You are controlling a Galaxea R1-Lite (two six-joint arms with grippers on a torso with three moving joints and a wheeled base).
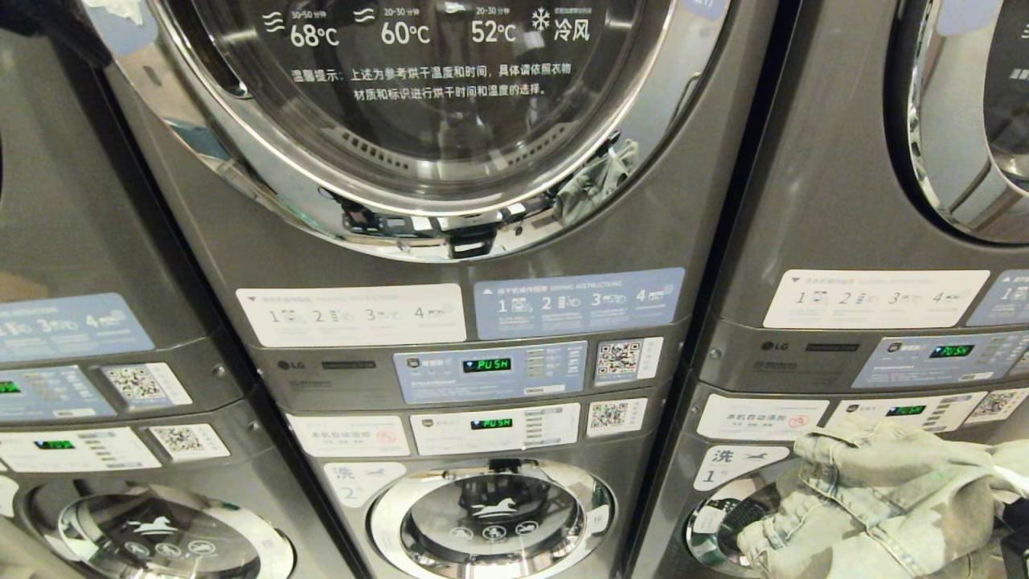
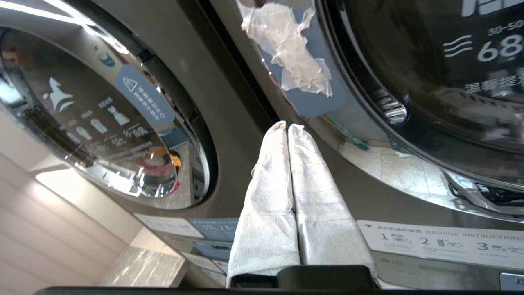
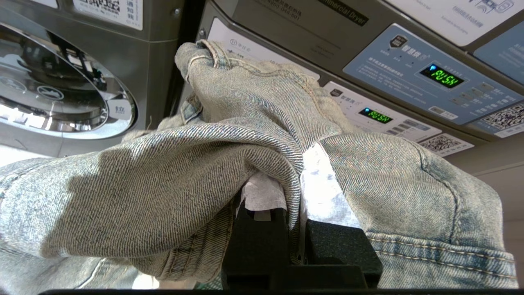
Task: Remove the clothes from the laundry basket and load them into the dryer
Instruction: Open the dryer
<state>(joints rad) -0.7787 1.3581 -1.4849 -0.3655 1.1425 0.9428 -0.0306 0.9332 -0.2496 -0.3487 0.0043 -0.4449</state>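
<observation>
A pale blue denim garment (image 1: 884,507) hangs bunched at the lower right of the head view, in front of the right-hand machine. My right gripper (image 3: 297,180) is shut on a fold of that denim (image 3: 229,159), which drapes over both white-wrapped fingers. My left gripper (image 2: 286,128) is shut and holds nothing. It points forward and somewhat down at the grey panel just beside the chrome rim of the dryer door (image 2: 430,82), near a taped blue sticker (image 2: 303,69). The round dryer door (image 1: 434,121) is closed. The laundry basket is out of view.
Stacked grey machines fill the view, with a washer door (image 1: 490,515) below the dryer and lit control panels (image 1: 490,370) between them. A neighbouring stack stands on the left (image 1: 96,362) and another on the right (image 1: 884,338). A light tiled floor shows beside the machines (image 2: 143,266).
</observation>
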